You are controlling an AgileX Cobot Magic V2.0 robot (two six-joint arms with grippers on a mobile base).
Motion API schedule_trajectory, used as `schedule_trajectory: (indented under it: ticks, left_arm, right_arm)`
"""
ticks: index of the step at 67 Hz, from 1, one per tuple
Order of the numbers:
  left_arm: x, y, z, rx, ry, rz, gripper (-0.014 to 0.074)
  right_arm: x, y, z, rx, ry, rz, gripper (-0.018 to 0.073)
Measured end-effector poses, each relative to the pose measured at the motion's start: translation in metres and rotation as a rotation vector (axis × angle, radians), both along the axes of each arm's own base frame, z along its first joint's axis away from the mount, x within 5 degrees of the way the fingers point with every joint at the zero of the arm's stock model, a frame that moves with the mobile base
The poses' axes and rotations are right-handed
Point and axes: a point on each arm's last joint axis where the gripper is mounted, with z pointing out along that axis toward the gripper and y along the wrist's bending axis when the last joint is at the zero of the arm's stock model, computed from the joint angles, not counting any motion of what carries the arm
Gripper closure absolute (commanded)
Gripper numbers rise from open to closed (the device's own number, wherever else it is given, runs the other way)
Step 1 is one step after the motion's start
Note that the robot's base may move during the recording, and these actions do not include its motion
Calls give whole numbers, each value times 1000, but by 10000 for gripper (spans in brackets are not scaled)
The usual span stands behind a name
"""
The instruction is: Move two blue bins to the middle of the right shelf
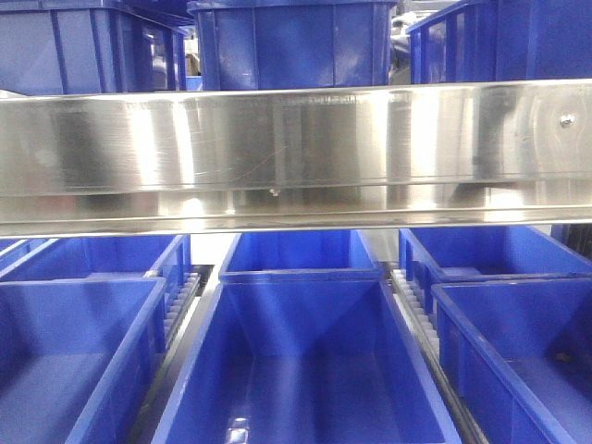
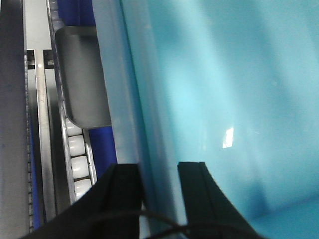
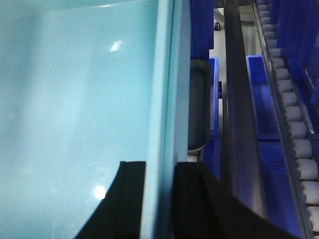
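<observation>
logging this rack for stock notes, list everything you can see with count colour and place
dark blue bins: three above the rail, at least six below it, front view
steel rail: one, silver, across the front view
roller tracks: several, white, between the bin lanes
light-blue bin: one wall in each wrist view, pale cyan; cannot tell if same bin
left gripper: black, shut on the light-blue bin's wall
right gripper: black, shut on a light-blue wall
</observation>
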Motion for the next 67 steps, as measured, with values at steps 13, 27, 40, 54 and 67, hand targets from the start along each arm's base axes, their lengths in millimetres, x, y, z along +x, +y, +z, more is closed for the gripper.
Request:
schedule_trajectory:
  ticks: [13, 27, 40, 54, 67]
  left_arm:
    - [0, 0, 0, 2, -1, 1, 707]
    - [0, 0, 0, 2, -1, 1, 707]
    - [0, 0, 0, 2, -1, 1, 707]
    - [0, 0, 0, 2, -1, 1, 707]
    - [0, 0, 0, 3, -1, 2, 707]
  right_arm:
    - [0, 0, 0, 0, 0, 0, 721]
    - [0, 0, 0, 0, 0, 0, 721]
    - [0, 0, 0, 0, 0, 0, 721]
    - [0, 0, 0, 0, -1, 0, 721]
    - [0, 0, 0, 0, -1, 0, 721]
